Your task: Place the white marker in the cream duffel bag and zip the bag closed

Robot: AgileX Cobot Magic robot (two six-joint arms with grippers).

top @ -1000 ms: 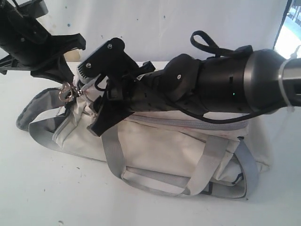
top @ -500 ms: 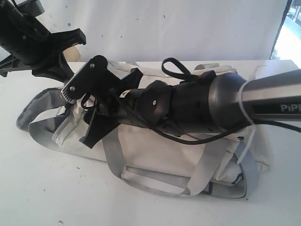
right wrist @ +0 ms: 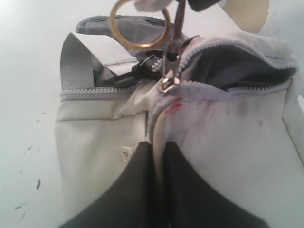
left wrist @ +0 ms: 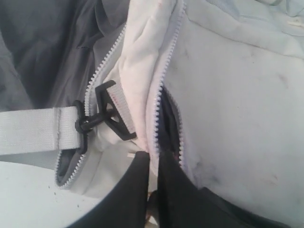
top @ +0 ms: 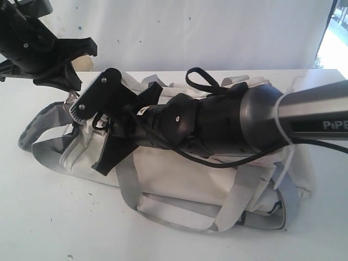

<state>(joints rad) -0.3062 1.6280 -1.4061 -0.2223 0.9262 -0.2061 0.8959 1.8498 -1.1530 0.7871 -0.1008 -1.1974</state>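
The marker shows in none of the views; it is probably already inside the duffel bag, which lies on the white table. The zip is not finished. In the right wrist view the zip slider, with a brass ring on its pull, sits near the bag's end, and dark lining gapes beyond it.

Over the last second the right arm has reached further toward that end and sunk lower, while the left arm has barely shifted. The right gripper has its jaws together on a fold of cloth below the slider. The left gripper pinches the slider's pull. This looks like bracing the bag for the zip pull.
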